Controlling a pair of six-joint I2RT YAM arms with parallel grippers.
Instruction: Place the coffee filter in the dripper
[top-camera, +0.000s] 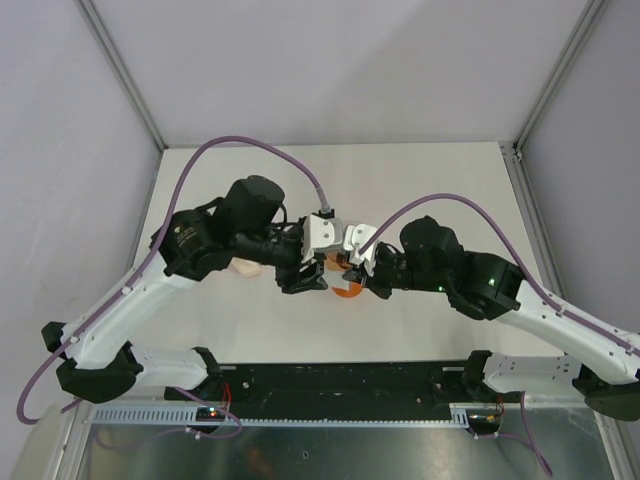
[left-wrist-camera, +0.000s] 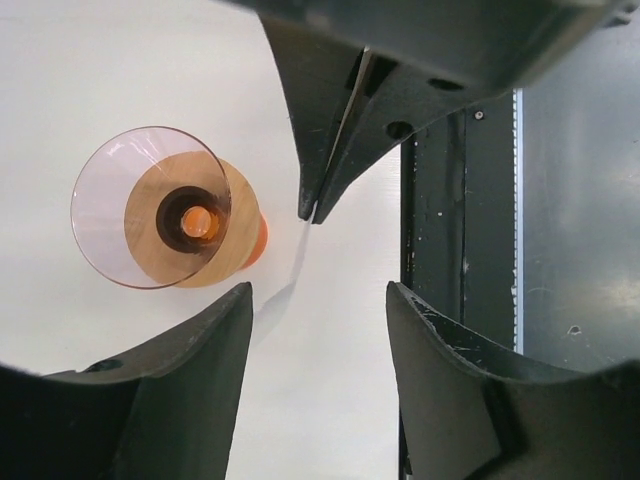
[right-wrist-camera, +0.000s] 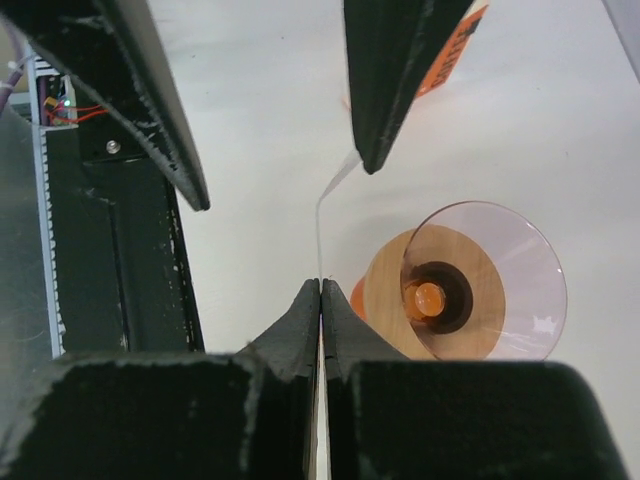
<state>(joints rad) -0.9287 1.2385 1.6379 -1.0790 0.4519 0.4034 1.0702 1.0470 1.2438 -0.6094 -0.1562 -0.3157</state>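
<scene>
The dripper is a translucent pinkish cone with a wooden collar, standing upright on the white table; it also shows in the right wrist view and as an orange spot between the arms. The coffee filter is a thin white sheet seen edge-on, pinched in my shut right gripper above the dripper. My left gripper stands open facing it, the filter's free edge reaching between its fingers. Seen from above, both grippers meet over the dripper. The dripper's cone is empty.
A cream stack of folded filters lies partly under the left arm. The black base rail runs along the table's near edge. An orange tag shows behind the left finger. Enclosure walls surround the table.
</scene>
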